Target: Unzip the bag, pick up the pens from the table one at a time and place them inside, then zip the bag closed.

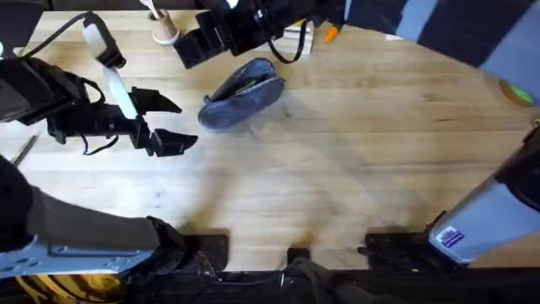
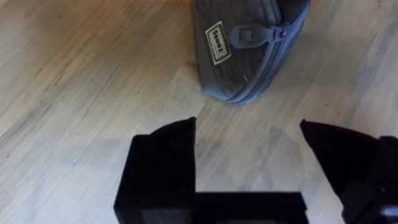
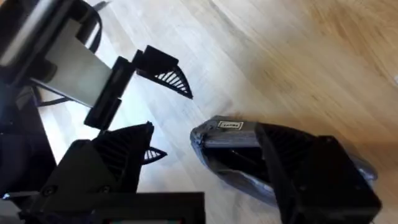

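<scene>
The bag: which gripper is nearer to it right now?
The right gripper: it is over the bag, one finger across the top. The left gripper sits open on the table side, short of the bag's end, not touching.

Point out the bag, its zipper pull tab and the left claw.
bag (image 1: pixel 243 103): overhead view, middle of the fabric body.
pull tab (image 2: pixel 249 37): left wrist view, flat of the tab.
left claw (image 1: pixel 173 124): overhead view, gap midway between the fingertips.
</scene>
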Controlling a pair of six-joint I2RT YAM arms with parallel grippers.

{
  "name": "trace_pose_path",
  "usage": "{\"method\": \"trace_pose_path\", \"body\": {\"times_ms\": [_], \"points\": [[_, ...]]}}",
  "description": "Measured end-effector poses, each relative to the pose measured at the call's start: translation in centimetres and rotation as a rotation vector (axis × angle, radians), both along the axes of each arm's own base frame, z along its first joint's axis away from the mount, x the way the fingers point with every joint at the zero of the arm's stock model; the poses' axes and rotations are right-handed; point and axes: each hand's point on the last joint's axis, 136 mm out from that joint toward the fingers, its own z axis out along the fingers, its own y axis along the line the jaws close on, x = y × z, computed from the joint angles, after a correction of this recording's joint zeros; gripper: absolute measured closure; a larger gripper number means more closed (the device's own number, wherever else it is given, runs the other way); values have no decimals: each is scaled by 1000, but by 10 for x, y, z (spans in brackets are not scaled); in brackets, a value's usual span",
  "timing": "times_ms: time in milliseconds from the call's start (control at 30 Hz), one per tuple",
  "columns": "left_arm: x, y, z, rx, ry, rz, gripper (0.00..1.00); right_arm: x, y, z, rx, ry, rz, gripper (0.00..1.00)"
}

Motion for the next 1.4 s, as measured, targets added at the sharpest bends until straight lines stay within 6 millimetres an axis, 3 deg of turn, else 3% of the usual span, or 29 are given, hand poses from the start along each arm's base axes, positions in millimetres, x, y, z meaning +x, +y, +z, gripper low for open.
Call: {"method": "trace_pose_path", "body": {"times_ms": [267, 400, 600, 1000, 1400], "points": [[-5, 11, 2, -20, 9, 47, 8, -5, 27, -85, -117, 98, 45, 7], [-5, 11, 2, -20, 8, 46, 8, -12, 35, -108, -155, 110, 62, 7], [-4, 11, 2, -19, 5, 44, 8, -19, 40, -111, -172, 103, 73, 53], [-4, 11, 2, -21, 4, 45, 7, -34, 47, -115, -191, 114, 105, 654], [-4, 11, 2, -23, 2, 45, 7, -35, 47, -115, -188, 118, 109, 961]]}}
